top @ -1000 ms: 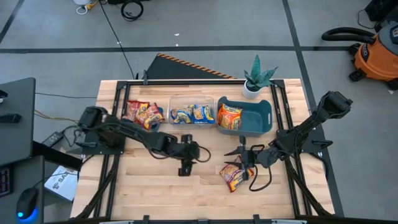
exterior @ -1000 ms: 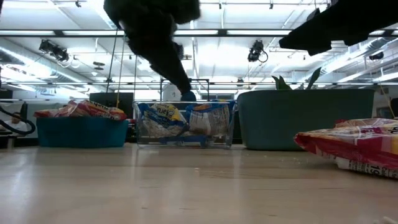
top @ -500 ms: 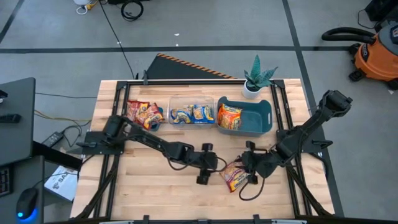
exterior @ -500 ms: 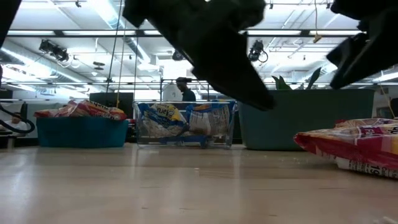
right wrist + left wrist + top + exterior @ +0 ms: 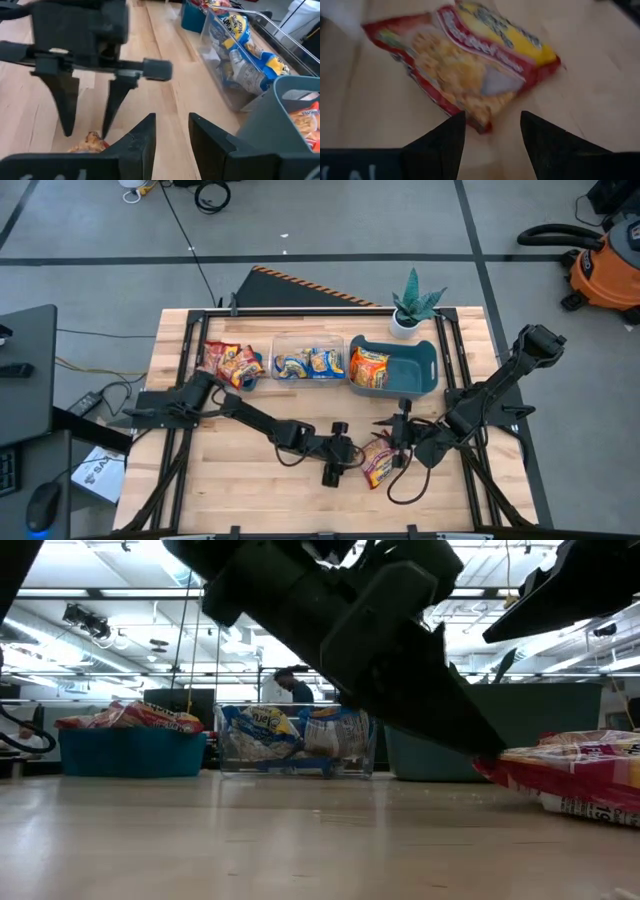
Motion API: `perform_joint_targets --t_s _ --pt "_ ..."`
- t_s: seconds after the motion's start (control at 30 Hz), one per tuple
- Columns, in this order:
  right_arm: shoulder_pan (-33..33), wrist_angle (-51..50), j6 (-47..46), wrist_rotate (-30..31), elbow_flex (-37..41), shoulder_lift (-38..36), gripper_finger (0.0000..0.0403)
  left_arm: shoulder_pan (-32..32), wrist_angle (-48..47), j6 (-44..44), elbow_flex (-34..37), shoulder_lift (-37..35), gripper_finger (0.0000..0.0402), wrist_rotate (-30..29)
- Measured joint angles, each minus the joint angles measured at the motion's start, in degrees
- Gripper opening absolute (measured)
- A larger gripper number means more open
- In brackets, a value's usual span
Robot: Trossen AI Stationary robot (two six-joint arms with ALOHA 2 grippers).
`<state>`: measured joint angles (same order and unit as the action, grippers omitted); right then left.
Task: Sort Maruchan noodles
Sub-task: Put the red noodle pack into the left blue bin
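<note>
One red-and-yellow noodle packet (image 5: 378,461) lies flat on the table, right of centre; the left wrist view shows it (image 5: 470,65) close up. My left gripper (image 5: 355,452) is open and points down at the packet's left end. Its fingers stand either side of a packet corner (image 5: 482,127), and I see no touch. My right gripper (image 5: 393,435) is open and hovers just beyond the packet, toward the far right. Its wrist view faces my left gripper (image 5: 89,127). Other packets sit in three bins along the far edge.
A teal bin (image 5: 213,346) holds red packets, a clear bin (image 5: 307,340) holds blue-and-yellow ones, and a larger teal bin (image 5: 428,370) holds an orange packet (image 5: 368,367). A potted plant (image 5: 412,305) stands at the far right. Bare wood lies near and left.
My left arm has stretched from the table's middle toward the right and near side, bringing its open gripper down to the packet's left end. My right gripper dipped toward the packet, then drew back slightly toward the far edge. The packet has stayed in place.
</note>
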<state>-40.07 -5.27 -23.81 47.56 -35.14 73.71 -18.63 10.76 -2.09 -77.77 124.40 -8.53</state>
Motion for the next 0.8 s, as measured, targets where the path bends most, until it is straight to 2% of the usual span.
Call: perform_joint_targets --t_s 0.33,0.5,0.63,0.8 --pt "-0.18 0.09 1.13 -0.47 0.04 0.00 0.0121 -0.16 3.72 -0.11 0.05 2.77 0.0197 -6.56" --pt "-0.18 0.10 1.48 -0.49 0.04 0.00 0.0121 -0.17 5.45 -0.13 0.05 2.77 0.0186 -5.01" --pt "-0.18 0.10 1.48 -0.49 0.07 0.00 0.0121 -0.24 5.34 -0.15 0.05 2.77 0.0151 -4.73" --pt "-0.18 0.10 1.48 -0.51 0.09 0.00 0.0121 -0.22 6.39 -0.20 0.05 2.73 0.0066 -4.75"
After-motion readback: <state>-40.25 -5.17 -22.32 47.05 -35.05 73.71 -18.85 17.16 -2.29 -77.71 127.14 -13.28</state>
